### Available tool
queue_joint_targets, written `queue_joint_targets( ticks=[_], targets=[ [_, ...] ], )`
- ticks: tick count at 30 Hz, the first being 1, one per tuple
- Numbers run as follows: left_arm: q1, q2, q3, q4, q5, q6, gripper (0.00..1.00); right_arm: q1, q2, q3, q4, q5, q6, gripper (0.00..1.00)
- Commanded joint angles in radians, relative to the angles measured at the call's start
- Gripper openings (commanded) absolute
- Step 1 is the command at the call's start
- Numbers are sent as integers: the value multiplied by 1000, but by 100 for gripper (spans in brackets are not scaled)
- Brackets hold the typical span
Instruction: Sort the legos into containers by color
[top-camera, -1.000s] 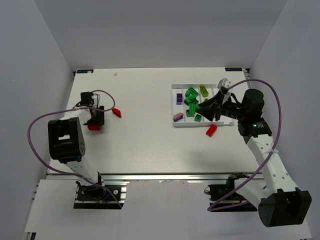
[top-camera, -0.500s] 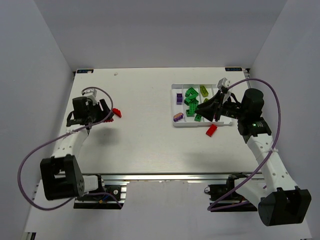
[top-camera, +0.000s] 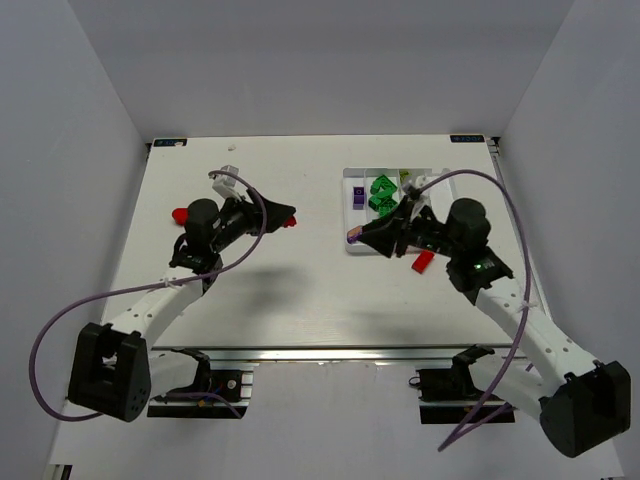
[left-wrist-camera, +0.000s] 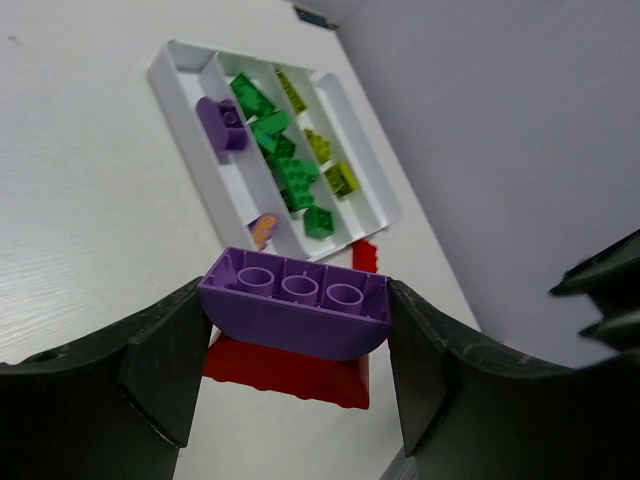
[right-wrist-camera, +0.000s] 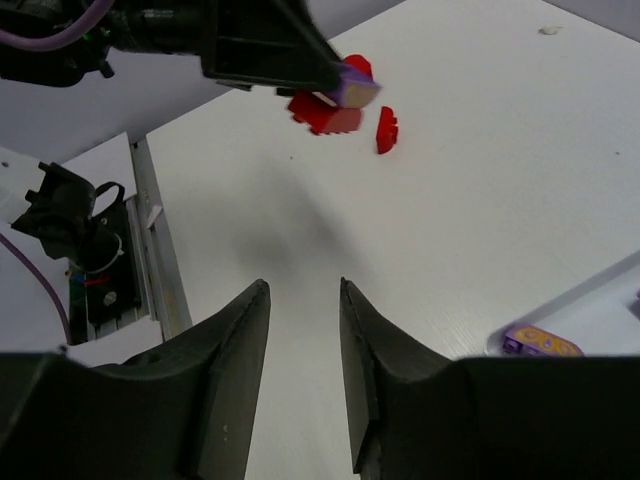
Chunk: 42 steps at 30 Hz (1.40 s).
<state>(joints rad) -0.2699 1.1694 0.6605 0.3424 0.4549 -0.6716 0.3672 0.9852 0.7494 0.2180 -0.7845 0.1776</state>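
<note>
Nearest the arms, a red brick is lying on the worktop just off the near edge of the tray, beside the right gripper, whose jaws are standing apart on nothing. Left of the tray, the left gripper is clamping a purple brick, its long axis steeply tilted from jaw to jaw. Two more red bricks are lying near it. In the tray, purple bricks, green bricks and yellow-green bricks are sitting sorted; red looks left to do.
</note>
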Motion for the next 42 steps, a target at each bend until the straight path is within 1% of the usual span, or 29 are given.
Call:
queue_joint_targets(
  ticks=[1, 2, 3, 4, 5, 6, 7, 8, 12, 13, 15, 17, 18, 20, 24, 28, 32, 37, 42],
  targets=[
    [-41, 25, -4, 213, -50, -135, 23, 175, 0, -13, 109, 312, 45, 41],
    [-57, 35, 2, 233, -56, -150, 23, 211, 22, -18, 121, 338, 31, 43],
    [-64, 53, 7, 259, -70, -163, 23, 284, 36, -27, 138, 390, 22, 44],
    [-72, 61, 13, 268, -79, -184, 23, 320, 49, -27, 150, 422, 10, 47],
    [-86, 79, 22, 300, -88, -193, 23, 388, 76, -21, 164, 479, -27, 48],
    [-92, 88, 25, 309, -88, -201, 22, 389, 92, -15, 169, 519, -42, 49],
    [-101, 96, 28, 317, -102, -226, 22, 441, 108, -6, 172, 549, -49, 52],
    [-104, 107, 28, 334, -102, -236, 21, 456, 147, 7, 175, 571, -47, 53],
    [-115, 147, 19, 392, -91, -292, 20, 518, 249, 80, 146, 773, -6, 58],
    [-118, 147, 19, 395, -93, -290, 20, 526, 274, 129, 124, 807, 2, 64],
    [-120, 148, 14, 409, -88, -290, 20, 541, 335, 165, 86, 896, 26, 68],
    [-120, 154, 5, 444, -76, -305, 20, 553, 360, 171, 98, 930, 17, 70],
    [-120, 156, -5, 454, -71, -321, 20, 567, 360, 163, 142, 965, -4, 71],
    [-121, 161, -16, 471, -65, -329, 19, 573, 356, 150, 182, 982, -16, 71],
    [-123, 150, -36, 480, -64, -336, 19, 575, 374, 177, 224, 1039, -12, 72],
    [-121, 150, -56, 491, -68, -341, 19, 575, 398, 188, 280, 1005, 22, 71],
    [-121, 168, -62, 523, -55, -364, 19, 578, 417, 182, 343, 1019, 42, 70],
    [-123, 168, -62, 523, -51, -364, 19, 578, 474, 232, 337, 1021, 33, 68],
    [-121, 176, -62, 530, -48, -367, 19, 578, 478, 228, 366, 1064, 25, 64]
  ],
)
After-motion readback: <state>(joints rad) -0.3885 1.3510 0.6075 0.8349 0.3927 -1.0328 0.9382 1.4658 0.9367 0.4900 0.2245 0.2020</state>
